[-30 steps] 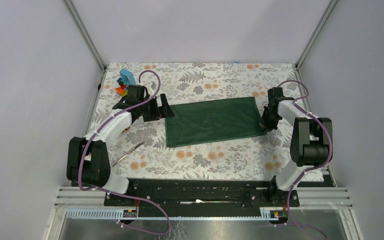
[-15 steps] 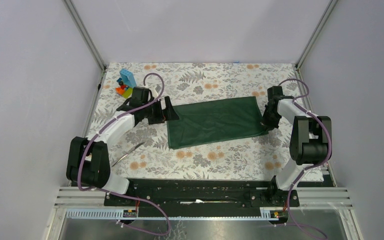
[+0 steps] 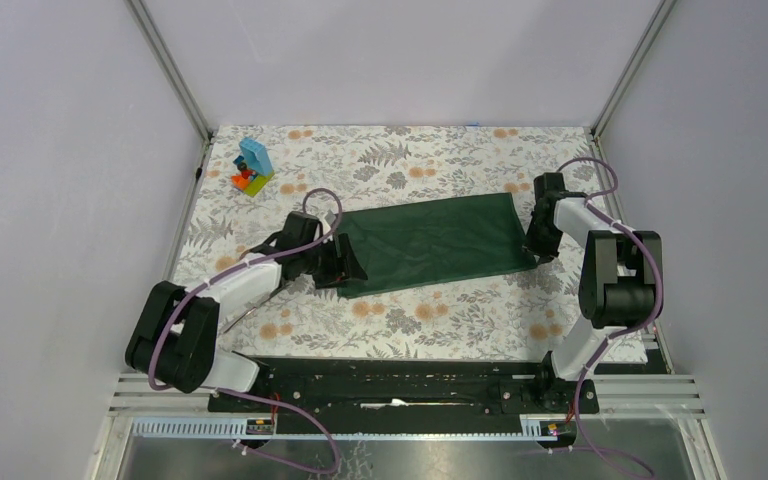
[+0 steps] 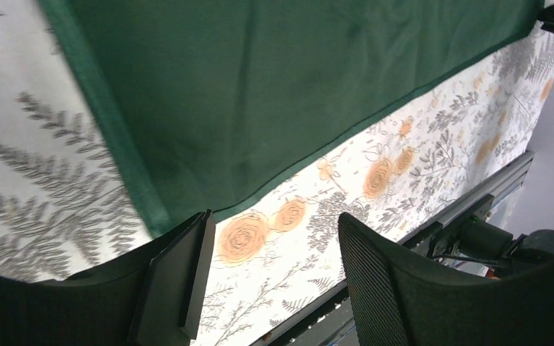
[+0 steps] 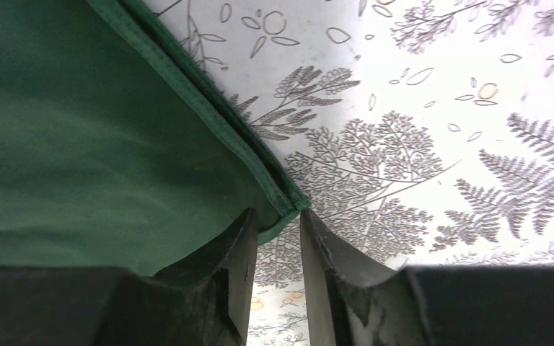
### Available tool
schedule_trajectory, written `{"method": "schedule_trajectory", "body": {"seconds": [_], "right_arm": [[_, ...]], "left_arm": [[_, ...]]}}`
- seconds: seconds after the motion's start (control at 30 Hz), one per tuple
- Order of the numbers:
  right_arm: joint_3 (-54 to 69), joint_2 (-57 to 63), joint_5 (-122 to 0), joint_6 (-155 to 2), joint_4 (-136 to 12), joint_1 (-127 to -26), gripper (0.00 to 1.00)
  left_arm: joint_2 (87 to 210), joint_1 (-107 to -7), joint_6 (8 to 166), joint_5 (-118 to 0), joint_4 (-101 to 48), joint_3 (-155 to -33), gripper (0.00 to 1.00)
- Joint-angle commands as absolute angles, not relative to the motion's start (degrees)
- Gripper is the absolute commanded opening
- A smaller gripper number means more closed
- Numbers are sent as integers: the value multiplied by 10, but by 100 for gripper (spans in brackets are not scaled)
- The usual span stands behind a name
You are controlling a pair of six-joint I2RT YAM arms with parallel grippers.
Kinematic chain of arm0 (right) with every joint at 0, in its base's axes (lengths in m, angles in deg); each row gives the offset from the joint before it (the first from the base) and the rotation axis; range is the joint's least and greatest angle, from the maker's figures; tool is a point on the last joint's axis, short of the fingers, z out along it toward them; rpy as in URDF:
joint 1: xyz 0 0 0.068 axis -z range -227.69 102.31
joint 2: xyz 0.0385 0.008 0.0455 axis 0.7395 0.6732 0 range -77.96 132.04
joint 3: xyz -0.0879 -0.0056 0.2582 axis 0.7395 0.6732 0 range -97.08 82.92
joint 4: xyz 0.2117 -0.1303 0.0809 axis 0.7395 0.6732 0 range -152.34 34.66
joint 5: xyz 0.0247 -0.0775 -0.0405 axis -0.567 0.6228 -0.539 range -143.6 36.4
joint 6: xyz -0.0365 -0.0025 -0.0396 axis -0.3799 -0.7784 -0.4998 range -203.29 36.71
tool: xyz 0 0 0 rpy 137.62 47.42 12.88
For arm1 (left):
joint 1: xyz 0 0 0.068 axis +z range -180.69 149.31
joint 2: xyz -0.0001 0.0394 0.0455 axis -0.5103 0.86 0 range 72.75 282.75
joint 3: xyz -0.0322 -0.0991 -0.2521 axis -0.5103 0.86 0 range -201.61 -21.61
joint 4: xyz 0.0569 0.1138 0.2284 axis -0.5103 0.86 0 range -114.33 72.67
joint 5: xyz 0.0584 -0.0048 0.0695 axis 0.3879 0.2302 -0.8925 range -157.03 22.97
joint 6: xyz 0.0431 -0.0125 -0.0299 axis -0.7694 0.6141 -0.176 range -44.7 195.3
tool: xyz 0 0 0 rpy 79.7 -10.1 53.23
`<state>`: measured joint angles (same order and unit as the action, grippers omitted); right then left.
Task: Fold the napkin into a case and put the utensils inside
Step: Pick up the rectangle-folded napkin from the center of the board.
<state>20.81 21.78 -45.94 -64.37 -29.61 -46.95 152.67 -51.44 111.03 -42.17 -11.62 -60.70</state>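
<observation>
gaping, wrist view only: right gripper (image 5: 276, 215)

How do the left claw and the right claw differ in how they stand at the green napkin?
The left claw stands wide open at the near left corner of the napkin; the right claw shows only a narrow gap, at its near right corner. Neither visibly clamps it.

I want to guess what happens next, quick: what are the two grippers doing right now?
Left gripper: open, holding nothing; napkin corner beside one finger.
Right gripper: open a crack, napkin corner at its tips, seemingly not pinched.
</observation>
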Motion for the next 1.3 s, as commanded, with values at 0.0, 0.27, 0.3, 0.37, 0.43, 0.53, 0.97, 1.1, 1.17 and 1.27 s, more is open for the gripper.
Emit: {"method": "schedule_trajectory", "body": {"seconds": [0.0, 0.27, 0.3, 0.37, 0.43, 0.53, 0.97, 1.1, 1.17, 1.27], "right_arm": [[187, 203, -388, -646, -268, -495, 38], [182, 166, -455, -655, -284, -534, 66], [184, 173, -484, -653, -296, -532, 67], [194, 188, -531, -648, -330, -528, 73], [202, 206, -571, -640, -353, -513, 79], [193, 229, -565, -647, -342, -503, 82], [-137, 449, -553, -856, -108, -512, 92], [-164, 475, -539, -874, -96, -510, 91], [-166, 478, -539, -882, -100, -510, 91], [-164, 491, -549, -886, -104, -509, 90]], "left_arm": [[1500, -542, 1138, -427, -165, -623, 65], [1522, -553, 1152, -427, -191, -621, 61], [1534, -553, 1155, -425, -204, -615, 61], [1556, -553, 1160, -434, -227, -602, 61], [1573, -553, 1156, -459, -231, -593, 63], [1595, -553, 1141, -496, -218, -595, 64], [1473, -564, 1111, -478, -121, -653, 80], [1420, -564, 1105, -471, -86, -665, 82], [1400, -564, 1104, -470, -76, -667, 83], [1379, -564, 1107, -468, -68, -666, 84]]}}
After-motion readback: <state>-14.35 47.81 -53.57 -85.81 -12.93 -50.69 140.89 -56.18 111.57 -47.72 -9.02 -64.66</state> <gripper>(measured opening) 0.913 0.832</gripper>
